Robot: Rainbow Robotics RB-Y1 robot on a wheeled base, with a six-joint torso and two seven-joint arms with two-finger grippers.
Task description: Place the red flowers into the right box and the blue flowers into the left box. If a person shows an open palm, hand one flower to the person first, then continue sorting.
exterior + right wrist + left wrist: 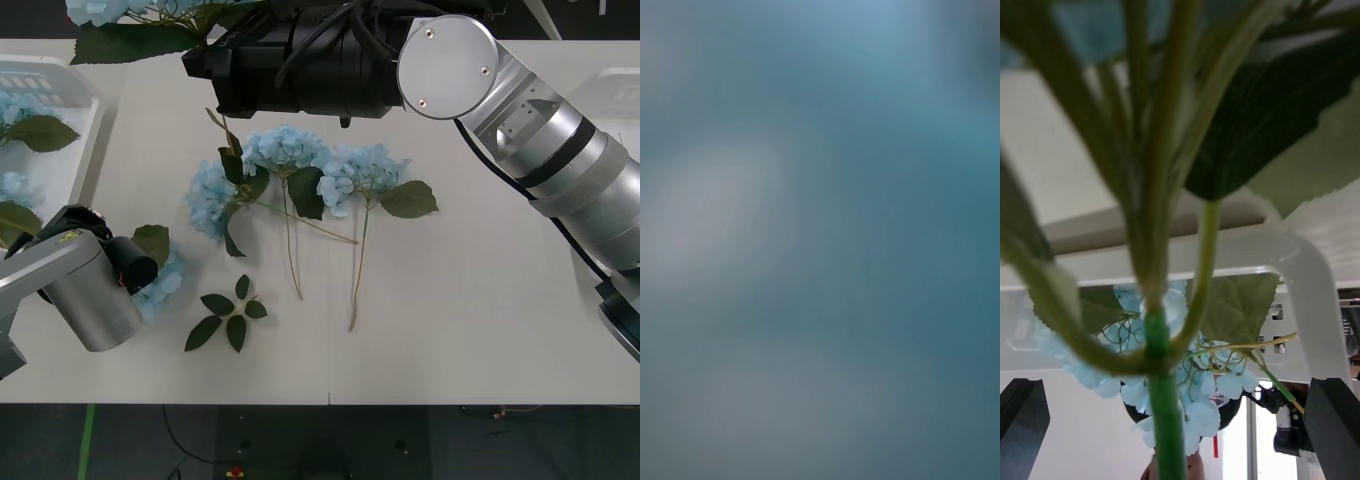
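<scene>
Three blue flowers lie in the middle of the table, two stalks pointing toward me and the left flower's pointing right. Another blue flower lies against my left gripper near the front left. In the left wrist view its green stalk runs up between the black fingers, which stand apart at the corners. My right gripper reaches across the far side, with a blue flower and its leaves just beyond it. The left box at the far left holds blue flower heads. The right box sits at the far right.
A loose green leaf sprig lies near the front, right of my left arm. The right arm's silver links stretch over the table's right half. In the right wrist view, something pale blue sits right against the camera.
</scene>
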